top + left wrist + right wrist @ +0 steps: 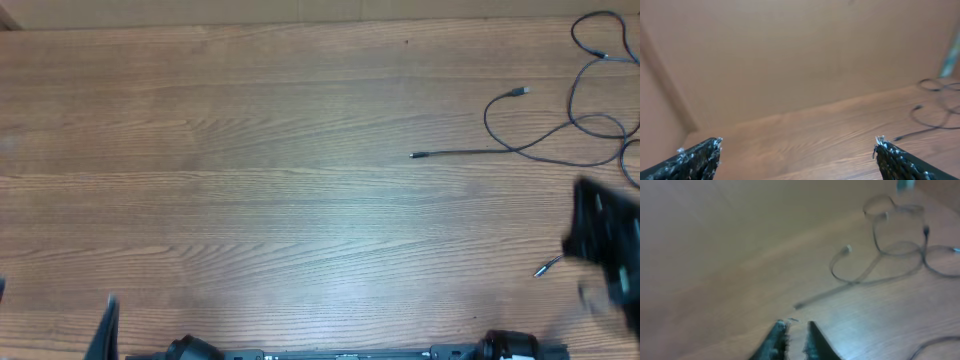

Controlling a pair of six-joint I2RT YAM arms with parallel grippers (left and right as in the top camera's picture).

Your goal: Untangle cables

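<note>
Thin black cables point(560, 140) lie loose on the wooden table at the far right. One runs from a silver-tipped plug point(520, 91) round to a black end point(415, 155). Others loop towards the right edge point(600, 40). A short silver-tipped end point(546, 267) lies right beside my right gripper point(590, 235), which is blurred. In the right wrist view my right gripper point(797, 327) has its fingers almost together with nothing visible between them, and the cables point(880, 255) lie ahead of it. My left gripper point(797, 145) is wide open and empty, far from the cables point(935, 107).
A plain brown wall point(790, 50) stands behind the table's far edge. My left arm point(105, 325) shows only at the bottom left of the overhead view. The arm bases point(350, 352) line the front edge.
</note>
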